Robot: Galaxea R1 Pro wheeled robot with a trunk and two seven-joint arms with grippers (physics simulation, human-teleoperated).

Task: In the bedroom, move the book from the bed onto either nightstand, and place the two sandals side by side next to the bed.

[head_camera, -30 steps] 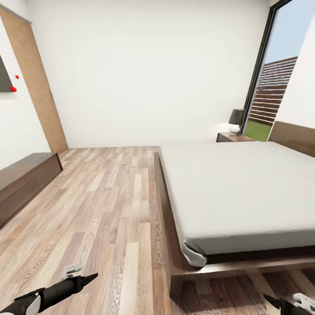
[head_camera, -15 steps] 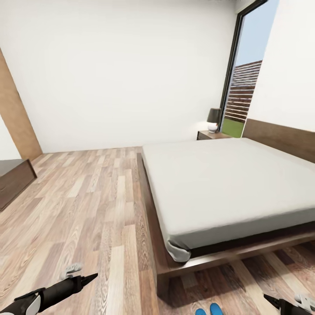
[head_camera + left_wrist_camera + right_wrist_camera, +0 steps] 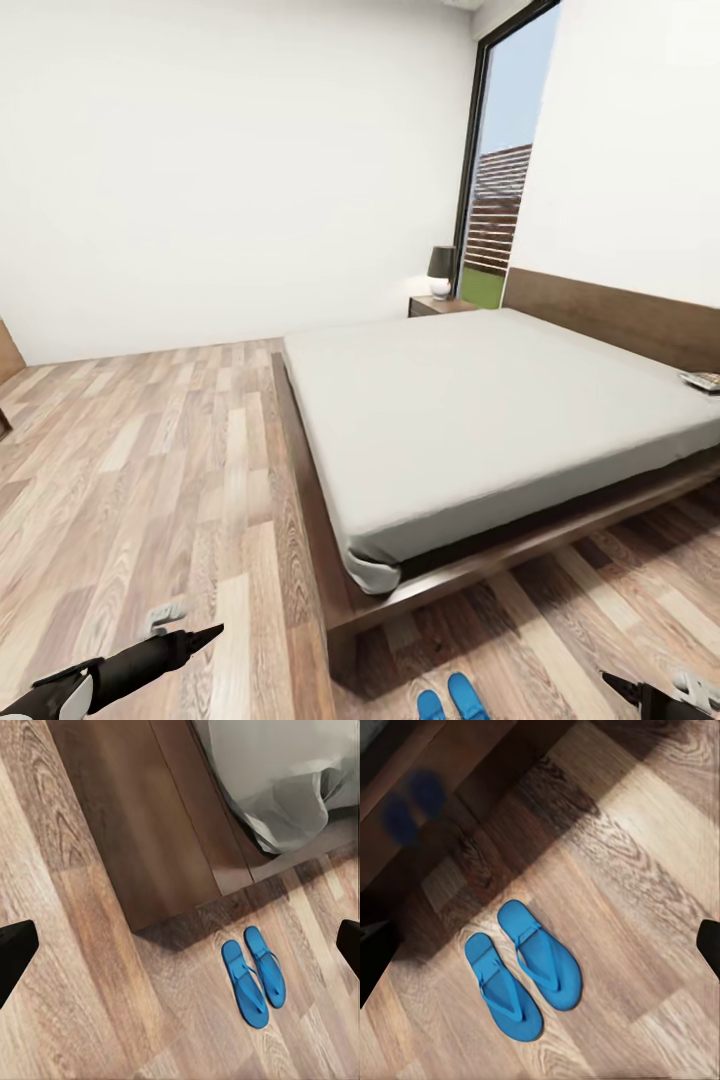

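The bed (image 3: 480, 420), dark wood with a pale grey mattress, takes up the centre and right of the head view. The book (image 3: 703, 380) lies flat on the mattress at the picture's right edge, near the headboard. The two sandals (image 3: 448, 700), bright blue, lie side by side on the floor just off the bed's near corner. They also lie below both wrist cameras: sandals (image 3: 253, 976), sandals (image 3: 523, 971). A nightstand (image 3: 438, 306) stands beyond the bed by the window. My left gripper (image 3: 205, 636) and right gripper (image 3: 612, 684) hang low, both open and holding nothing.
A dark-shaded lamp (image 3: 440, 271) stands on the nightstand. A tall window (image 3: 500, 180) shows a slatted fence. Wood-plank floor (image 3: 140, 470) stretches left of the bed to the white wall. The bed frame's corner (image 3: 161, 855) juts out near the sandals.
The camera has swung to the right, so the whole view shifted left. The long cabinet and door went almost out of view; the sandals and book came in. The arms hold the same pose.
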